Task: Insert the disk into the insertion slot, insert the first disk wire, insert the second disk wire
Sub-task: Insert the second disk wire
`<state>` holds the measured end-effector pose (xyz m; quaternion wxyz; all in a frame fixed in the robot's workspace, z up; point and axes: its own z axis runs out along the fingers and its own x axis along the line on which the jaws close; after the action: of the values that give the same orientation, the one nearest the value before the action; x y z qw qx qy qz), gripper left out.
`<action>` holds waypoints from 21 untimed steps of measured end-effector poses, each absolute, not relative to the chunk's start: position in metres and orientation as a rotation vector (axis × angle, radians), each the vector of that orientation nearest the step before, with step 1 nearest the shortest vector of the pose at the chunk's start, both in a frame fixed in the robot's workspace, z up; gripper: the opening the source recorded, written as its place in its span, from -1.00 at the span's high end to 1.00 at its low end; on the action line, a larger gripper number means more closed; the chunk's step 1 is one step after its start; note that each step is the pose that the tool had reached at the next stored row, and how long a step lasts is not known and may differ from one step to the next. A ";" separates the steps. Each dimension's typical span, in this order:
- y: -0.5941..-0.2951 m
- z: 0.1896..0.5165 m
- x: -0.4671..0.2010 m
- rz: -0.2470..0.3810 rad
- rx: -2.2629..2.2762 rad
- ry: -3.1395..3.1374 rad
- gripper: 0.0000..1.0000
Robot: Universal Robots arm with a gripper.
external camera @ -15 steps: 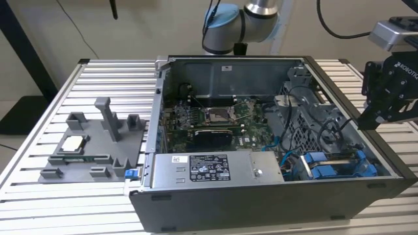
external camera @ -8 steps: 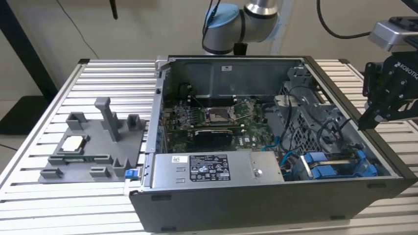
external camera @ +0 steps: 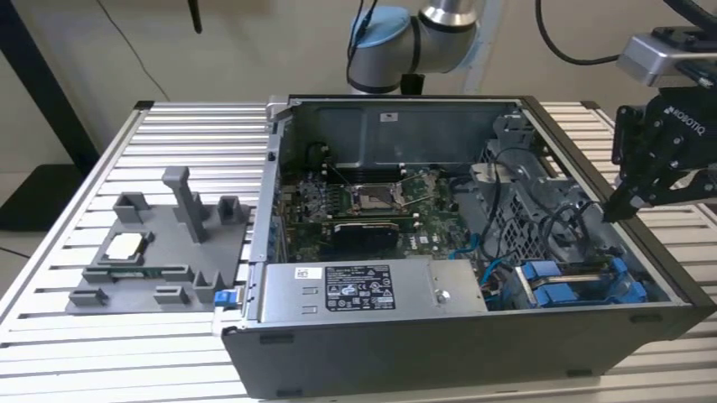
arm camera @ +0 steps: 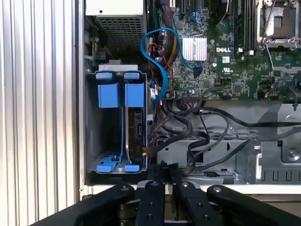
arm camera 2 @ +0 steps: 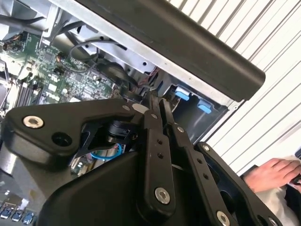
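claw: my claw (external camera: 615, 213) is pinched closed on something thin, hanging over the case (external camera: 448, 353) rim on the exterior view's right
disk: the disk (arm camera: 134, 94) is sitting in the insertion slot (arm camera: 91, 141)
cables: black cables (arm camera: 188, 136) are bunched just beside the slot

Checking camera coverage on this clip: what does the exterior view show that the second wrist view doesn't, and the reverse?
Exterior view: the grey parts tray beside the computer case and the labelled power supply box. Second wrist view: a person's hand outside the case. Both: the shut gripper, the green circuit board and the blue drive frames.
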<state>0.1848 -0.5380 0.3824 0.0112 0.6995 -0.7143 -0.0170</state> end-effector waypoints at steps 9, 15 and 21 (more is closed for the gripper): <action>-0.538 0.386 0.165 -0.068 2.163 -2.259 0.68; -0.538 0.388 0.152 -0.072 2.152 -2.274 0.68; -0.538 0.388 0.143 -0.071 2.148 -2.278 0.68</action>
<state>0.1433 -0.5383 0.3877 0.0046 0.6859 -0.7274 -0.0228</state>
